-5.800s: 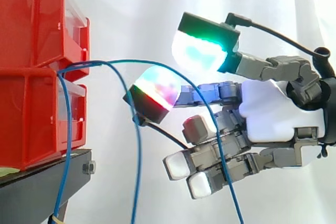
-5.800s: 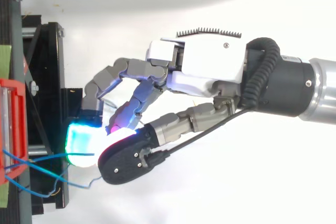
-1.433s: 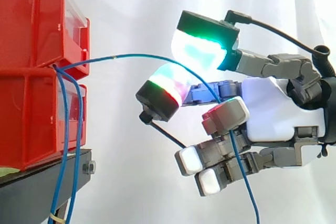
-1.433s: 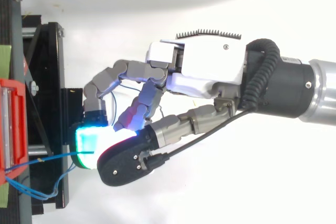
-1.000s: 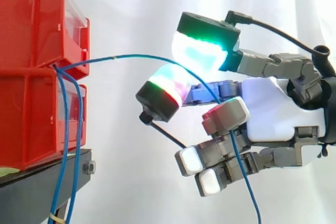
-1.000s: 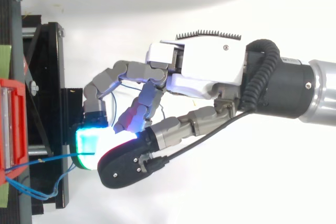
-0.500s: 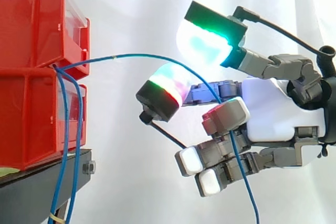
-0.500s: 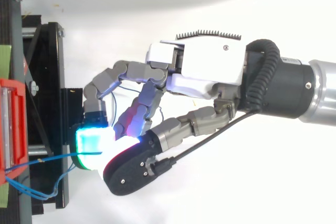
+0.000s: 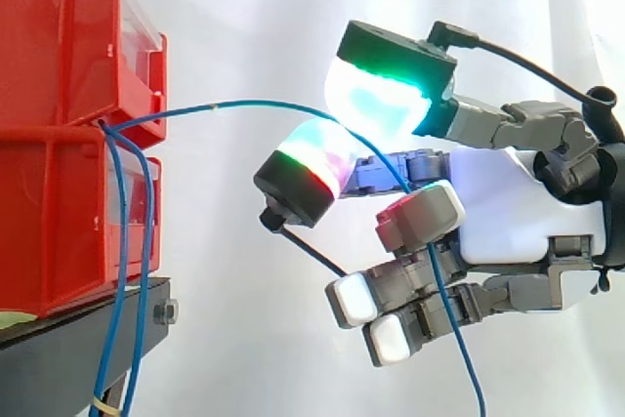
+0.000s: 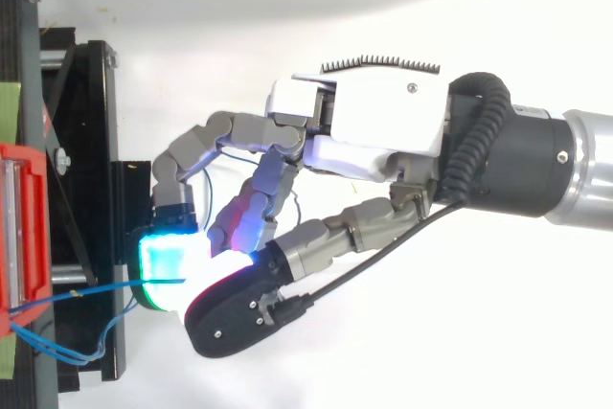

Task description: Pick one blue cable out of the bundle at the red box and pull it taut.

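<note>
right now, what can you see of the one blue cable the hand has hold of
The cable is thin and blue, and it looks plastic-coated. It leaves the gap between the two stacked red bins, where other blue strands hang down. It rises in a shallow arch toward the hand, so it is bowed rather than straight. It slips behind a curled finger that hooks it, then hangs loose past the lower fingers and off the bottom of the side view.
</note>
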Tool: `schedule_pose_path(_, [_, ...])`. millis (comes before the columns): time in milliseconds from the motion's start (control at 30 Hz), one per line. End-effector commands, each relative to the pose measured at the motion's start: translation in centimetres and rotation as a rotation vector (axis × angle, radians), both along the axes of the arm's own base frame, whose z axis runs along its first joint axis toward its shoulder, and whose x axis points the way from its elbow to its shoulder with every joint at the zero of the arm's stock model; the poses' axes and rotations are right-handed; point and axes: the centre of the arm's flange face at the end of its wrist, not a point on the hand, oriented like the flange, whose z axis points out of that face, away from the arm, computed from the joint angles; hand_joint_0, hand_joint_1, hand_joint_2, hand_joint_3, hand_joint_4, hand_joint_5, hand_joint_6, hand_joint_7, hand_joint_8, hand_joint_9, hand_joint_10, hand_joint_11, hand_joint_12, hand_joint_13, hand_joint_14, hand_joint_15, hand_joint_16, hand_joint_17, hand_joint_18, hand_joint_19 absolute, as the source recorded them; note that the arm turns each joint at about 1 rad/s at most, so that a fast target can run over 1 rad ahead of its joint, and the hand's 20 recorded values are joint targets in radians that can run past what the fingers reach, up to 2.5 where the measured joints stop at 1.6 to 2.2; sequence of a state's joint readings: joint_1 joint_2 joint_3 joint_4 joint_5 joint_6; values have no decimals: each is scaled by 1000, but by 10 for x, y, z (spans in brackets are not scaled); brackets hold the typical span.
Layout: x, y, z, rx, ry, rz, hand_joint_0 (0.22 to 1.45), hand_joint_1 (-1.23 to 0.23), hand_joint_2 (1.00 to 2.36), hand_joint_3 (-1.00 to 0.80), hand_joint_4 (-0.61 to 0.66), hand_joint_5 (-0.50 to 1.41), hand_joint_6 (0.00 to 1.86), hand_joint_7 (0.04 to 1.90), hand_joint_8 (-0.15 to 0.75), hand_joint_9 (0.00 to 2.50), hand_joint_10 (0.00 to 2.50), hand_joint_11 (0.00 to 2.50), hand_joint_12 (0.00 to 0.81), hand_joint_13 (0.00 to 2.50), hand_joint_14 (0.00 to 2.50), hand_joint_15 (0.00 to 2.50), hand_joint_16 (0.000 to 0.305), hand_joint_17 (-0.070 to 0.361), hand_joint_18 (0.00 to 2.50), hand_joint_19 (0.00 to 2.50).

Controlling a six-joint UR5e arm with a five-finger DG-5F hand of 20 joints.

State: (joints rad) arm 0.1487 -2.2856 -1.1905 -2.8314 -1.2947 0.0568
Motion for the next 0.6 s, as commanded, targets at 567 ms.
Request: schedule_pose_path(567, [0, 1, 0, -30, 4, 2, 603, -875, 1019, -167, -69, -41, 905, 1051, 379, 1318, 12, 921, 374, 912, 14, 503, 50, 113, 775, 500])
